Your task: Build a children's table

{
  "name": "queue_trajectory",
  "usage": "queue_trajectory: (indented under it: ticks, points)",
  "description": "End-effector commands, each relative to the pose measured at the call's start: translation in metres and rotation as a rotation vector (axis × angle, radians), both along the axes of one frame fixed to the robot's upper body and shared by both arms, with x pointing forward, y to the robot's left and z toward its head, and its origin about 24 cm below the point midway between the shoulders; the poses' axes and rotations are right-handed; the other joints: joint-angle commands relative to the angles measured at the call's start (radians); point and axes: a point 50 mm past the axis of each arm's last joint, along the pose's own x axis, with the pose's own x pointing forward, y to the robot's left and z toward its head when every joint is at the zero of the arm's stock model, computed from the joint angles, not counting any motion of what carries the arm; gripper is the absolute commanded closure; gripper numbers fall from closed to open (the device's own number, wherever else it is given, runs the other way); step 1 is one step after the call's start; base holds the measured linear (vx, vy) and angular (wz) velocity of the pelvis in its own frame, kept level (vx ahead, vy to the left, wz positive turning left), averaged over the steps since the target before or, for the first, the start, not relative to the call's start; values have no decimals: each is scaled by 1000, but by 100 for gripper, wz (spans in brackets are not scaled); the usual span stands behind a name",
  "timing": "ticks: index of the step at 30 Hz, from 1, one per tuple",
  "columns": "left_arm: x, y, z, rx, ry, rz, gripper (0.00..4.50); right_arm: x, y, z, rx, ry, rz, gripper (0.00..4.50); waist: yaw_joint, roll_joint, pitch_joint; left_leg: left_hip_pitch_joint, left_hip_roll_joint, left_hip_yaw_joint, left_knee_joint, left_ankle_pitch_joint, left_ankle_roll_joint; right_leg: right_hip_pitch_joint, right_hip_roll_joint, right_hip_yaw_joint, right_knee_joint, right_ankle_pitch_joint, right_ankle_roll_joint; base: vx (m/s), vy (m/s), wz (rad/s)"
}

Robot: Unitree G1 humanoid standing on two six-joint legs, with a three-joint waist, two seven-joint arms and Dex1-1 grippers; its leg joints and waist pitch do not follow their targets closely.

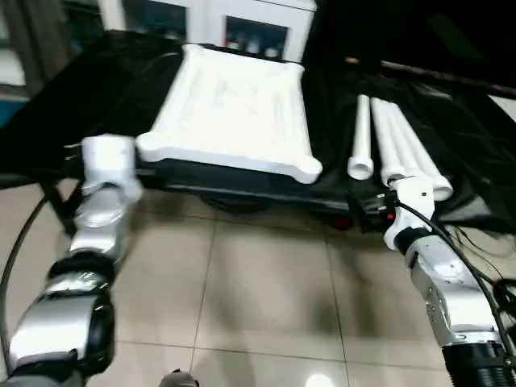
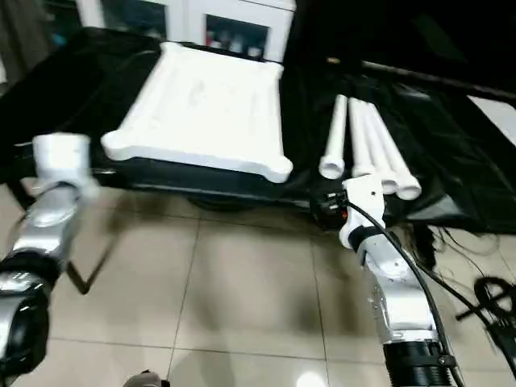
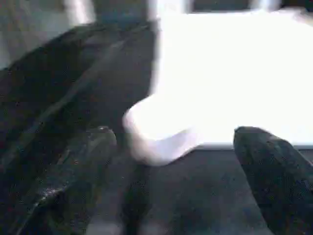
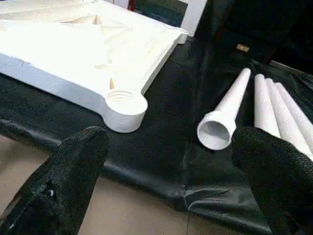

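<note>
The white table top [image 1: 234, 105] lies ribbed side up on the black-cloth work table, with a round corner socket [image 4: 121, 105] at each near corner. Several white tubular legs [image 1: 399, 145] lie side by side to its right, one leg [image 4: 225, 115] a little apart, its open end facing me. My left gripper [image 3: 173, 134] is open just in front of the top's near left corner socket [image 3: 156, 134]. My right gripper [image 4: 171, 137] is open at the work table's front edge, between the near right corner socket and the legs, holding nothing.
The black-cloth work table [image 1: 242, 181] spans the back, its front edge just past both wrists. Beige tiled floor [image 1: 266, 290] lies below. Cables [image 2: 484, 298] trail on the floor at the right. Glass-door cabinets [image 1: 242, 28] stand behind the table.
</note>
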Motion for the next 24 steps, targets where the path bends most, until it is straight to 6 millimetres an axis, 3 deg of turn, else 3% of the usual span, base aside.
queue_trajectory:
  ticks: [1, 2, 3, 4, 5, 6, 7, 8, 9, 10, 12, 13, 14, 15, 17, 21, 23, 24]
  points:
    - [-1, -25, 16, -50, -69, -113, 7, -1, -5, 5, 34, -5, -36, 0, 0, 22, -59, 30, 58, -24, -77, -137, -24, 21, -84, 45, -53, 96, -220, 0, 0, 0]
    - [-5, -30, 18, -73, -93, -125, 7, -1, -4, 6, 45, -6, -42, 0, 0, 26, -60, 29, 60, -24, -77, -148, -26, 24, -86, 45, -52, 111, -226, 0, 0, 0]
    - [-8, -33, 19, -83, -104, -129, 7, -2, -3, 7, 49, -7, -44, 0, 0, 21, -60, 25, 56, -20, -73, -133, -15, 25, -82, 46, -50, 135, -231, 0, 0, 0]
    - [-16, -40, 22, -117, -148, -140, 7, -3, 0, 9, 51, -16, -35, 0, -1, 27, -61, 24, 52, -19, -71, -125, -11, 25, -80, 47, -50, 140, -227, 0, 0, 0]
    - [-34, -57, 23, -155, -194, -214, 7, -7, 5, 14, 66, -37, -16, 0, -1, 18, -63, 20, 58, -21, -70, -107, -7, 33, -84, 46, -45, 165, -226, 0, 0, 0]
    - [-36, -59, 23, -161, -199, -224, 7, -8, 6, 14, 68, -40, -14, 0, -2, 16, -64, 14, 59, -22, -70, -88, 2, 37, -85, 47, -43, 190, -227, 0, 0, 0]
    - [-47, -69, 23, -176, -203, -279, 7, -9, 7, 17, 80, -50, -19, 0, -5, 16, -63, 20, 54, -15, -65, -73, 19, 29, -77, 48, -44, 198, -220, 0, 0, 0]
    - [-61, -80, 22, -175, -179, -395, 7, -11, 10, 20, 96, -59, -14, 0, -6, 13, -66, 16, 52, -15, -62, -49, 28, 30, -74, 48, -41, 196, -210, 0, 0, 0]
    - [-71, -87, 21, -176, -154, -476, 7, -11, 11, 22, 105, -63, -10, 0, -8, 11, -63, 18, 49, -11, -61, -38, 35, 20, -65, 49, -44, 183, -194, 0, 0, 0]
    - [-84, -91, 16, -122, -92, -577, 7, -12, 13, 23, 103, -66, -5, 0, -9, 1, -63, 17, 51, -11, -61, -42, 34, 21, -64, 48, -45, 167, -188, 0, 0, 0]
    - [-100, -84, 3, 65, 20, -703, 7, -11, 15, 24, 100, -65, 3, 0, -10, -4, -54, 15, 50, -12, -68, -74, 28, 14, -61, 47, -50, 73, -155, 0, 0, 0]
    - [-100, -79, -2, 121, 72, -713, 7, -9, 15, 23, 92, -62, 6, 0, -16, -18, -48, 19, 50, -10, -72, -111, 17, 7, -57, 49, -61, -13, -125, 0, 0, 0]
    - [-93, -73, -4, 141, 99, -685, 7, -6, 16, 23, 83, -60, 9, 0, -16, -8, -46, 23, 48, -11, -76, -154, -9, 1, -58, 51, -65, -95, -105, 0, 0, 0]
    - [-92, -72, -3, 138, 100, -677, 7, -6, 16, 23, 83, -61, 9, 0, -18, -4, -44, 24, 48, -11, -78, -173, -24, -3, -59, 52, -68, -126, -98, -51, -2, 5]
    - [-74, -68, 3, 51, 138, -608, 7, 2, 16, 28, 75, -71, 21, 0, -18, -4, -43, 38, 49, -12, -80, -269, -78, -18, -61, 50, -75, -227, -94, -26, -1, 2]
    - [-60, -64, 12, -41, 121, -482, 7, 12, 15, 39, 79, -92, 24, 0, -20, -2, -49, 21, 48, -18, -82, -248, -102, -8, -66, 50, -66, -165, -89, -44, 15, 0]
    - [-58, -63, 13, -50, 108, -450, 7, 13, 14, 40, 77, -94, 22, 0, -22, -8, -51, 18, 49, -17, -80, -233, -100, -4, -65, 50, -65, -131, -89, 0, 0, 0]
    - [-57, -63, 13, -88, 97, -394, 7, 14, 14, 41, 88, -94, 14, 0, -21, -9, -56, 17, 46, -12, -73, -192, -84, -1, -64, 53, -61, -65, -90, 0, 0, 0]
